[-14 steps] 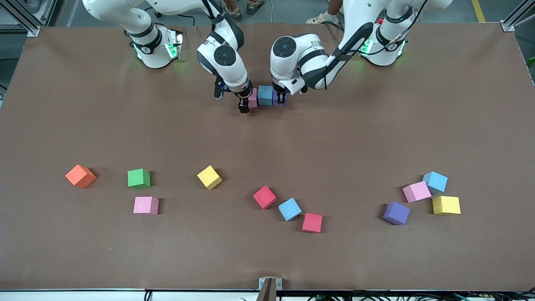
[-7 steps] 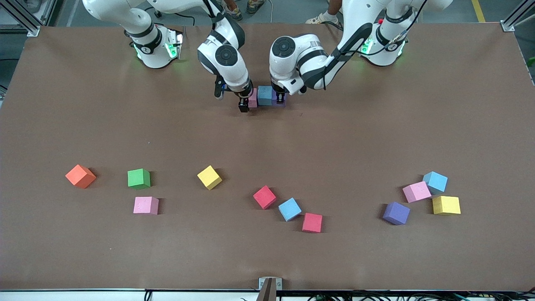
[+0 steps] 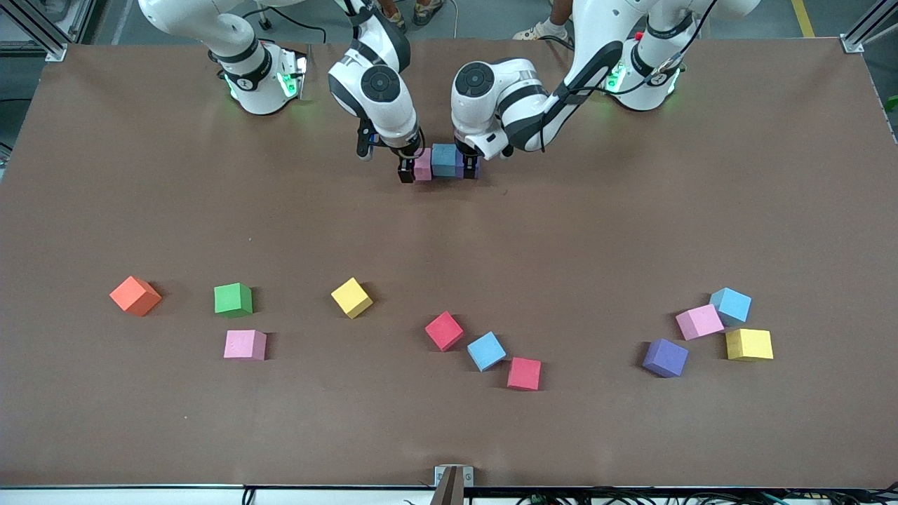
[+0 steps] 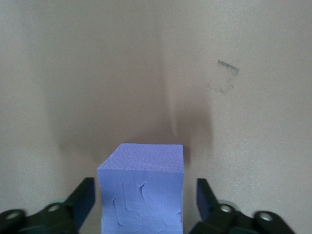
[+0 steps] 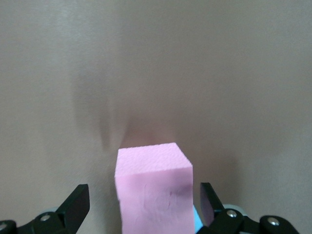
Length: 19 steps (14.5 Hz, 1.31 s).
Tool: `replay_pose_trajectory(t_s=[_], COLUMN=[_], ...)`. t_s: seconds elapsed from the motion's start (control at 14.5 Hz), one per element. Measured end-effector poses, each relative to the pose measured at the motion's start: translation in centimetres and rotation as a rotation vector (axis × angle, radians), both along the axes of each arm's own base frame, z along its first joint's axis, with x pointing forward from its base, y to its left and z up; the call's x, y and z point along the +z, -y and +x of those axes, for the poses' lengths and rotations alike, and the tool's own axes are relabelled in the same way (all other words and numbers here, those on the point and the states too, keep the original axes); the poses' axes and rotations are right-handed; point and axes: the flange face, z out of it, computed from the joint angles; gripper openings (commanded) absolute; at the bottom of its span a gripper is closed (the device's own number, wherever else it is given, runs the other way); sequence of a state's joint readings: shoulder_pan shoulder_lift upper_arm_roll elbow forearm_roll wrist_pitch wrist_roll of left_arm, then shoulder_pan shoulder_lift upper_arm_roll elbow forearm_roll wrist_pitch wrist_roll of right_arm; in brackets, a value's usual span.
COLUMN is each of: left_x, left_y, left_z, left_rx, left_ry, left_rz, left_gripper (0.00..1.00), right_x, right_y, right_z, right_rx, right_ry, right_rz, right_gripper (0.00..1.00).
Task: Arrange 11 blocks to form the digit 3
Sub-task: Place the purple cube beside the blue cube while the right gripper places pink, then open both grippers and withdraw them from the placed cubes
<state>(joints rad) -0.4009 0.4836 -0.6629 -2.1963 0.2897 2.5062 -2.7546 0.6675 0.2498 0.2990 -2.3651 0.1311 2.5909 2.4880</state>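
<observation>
One bar of three touching blocks lies close to the robots' bases: pink (image 3: 423,169), light blue (image 3: 444,160), purple (image 3: 468,167). My left gripper (image 3: 468,168) straddles the purple block (image 4: 141,195), open, with a gap on each side. My right gripper (image 3: 414,171) is open around the pink block (image 5: 153,195), also without touching it. Several loose blocks lie nearer the front camera: green (image 3: 233,299), pink (image 3: 245,344), yellow (image 3: 351,297), red (image 3: 443,330), light blue (image 3: 486,351) and another red (image 3: 524,373).
An orange cube (image 3: 135,295) sits toward the right arm's end. Toward the left arm's end cluster a purple (image 3: 665,358), a pink (image 3: 699,321), a light blue (image 3: 730,306) and a yellow cube (image 3: 748,344). Bare brown table (image 3: 449,238) separates the bar from the loose cubes.
My left gripper has opened and let go of the purple block. The right gripper has shifted slightly toward the robots' bases, still open around the pink block.
</observation>
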Motion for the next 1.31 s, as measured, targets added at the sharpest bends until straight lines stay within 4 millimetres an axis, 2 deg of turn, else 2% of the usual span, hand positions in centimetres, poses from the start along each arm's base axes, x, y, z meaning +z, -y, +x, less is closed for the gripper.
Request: replay_pose_trajectory(t_s=[0.21, 0.34, 0.48, 0.62, 0.69, 0.83, 0.9, 1.03, 1.17, 1.31], left_x=[0.7, 2.3, 4.3, 5.9, 6.4, 7.3, 7.9, 9.6, 11.1, 11.7], left_y=[0.1, 0.5, 0.8, 1.2, 1.3, 0.9, 0.1, -3.1, -9.1, -16.7], left_z=[0.7, 1.3, 1.5, 1.5, 1.5, 2.9, 4.8, 11.4, 19.3, 25.4], left_rx=[-0.003, -0.005, -0.016, -0.027, -0.038, -0.071, -0.099, -0.187, -0.296, -0.423], left_ry=[-0.002, 0.018, 0.042, 0.055, 0.057, 0.054, 0.051, 0.057, 0.075, 0.088], left_rz=[0.049, 0.061, 0.076, 0.097, 0.104, 0.118, 0.119, 0.087, 0.052, 0.047], left_gripper=[1.00, 1.00, 1.00, 1.00, 1.00, 1.00, 1.00, 1.00, 1.00, 1.00], right_x=[1.5, 3.1, 5.2, 7.0, 7.9, 9.4, 9.8, 9.8, 9.4, 9.4], right_y=[0.0, 0.1, 0.3, 1.5, 2.7, 6.4, 8.7, 13.0, 15.9, 18.2], right_z=[0.4, 1.2, 2.9, 5.8, 7.9, 13.2, 15.7, 19.9, 23.4, 27.0], right_rx=[-0.003, -0.005, 0.021, 0.084, 0.126, 0.225, 0.282, 0.407, 0.489, 0.487], right_ry=[0.009, -0.002, -0.008, -0.007, 0.003, 0.044, 0.063, 0.092, 0.120, 0.161], right_rz=[0.001, -0.016, -0.021, -0.011, 0.006, 0.046, 0.063, 0.090, 0.109, 0.111], right_gripper=[1.00, 1.00, 1.00, 1.00, 1.00, 1.00, 1.00, 1.00, 1.00, 1.00])
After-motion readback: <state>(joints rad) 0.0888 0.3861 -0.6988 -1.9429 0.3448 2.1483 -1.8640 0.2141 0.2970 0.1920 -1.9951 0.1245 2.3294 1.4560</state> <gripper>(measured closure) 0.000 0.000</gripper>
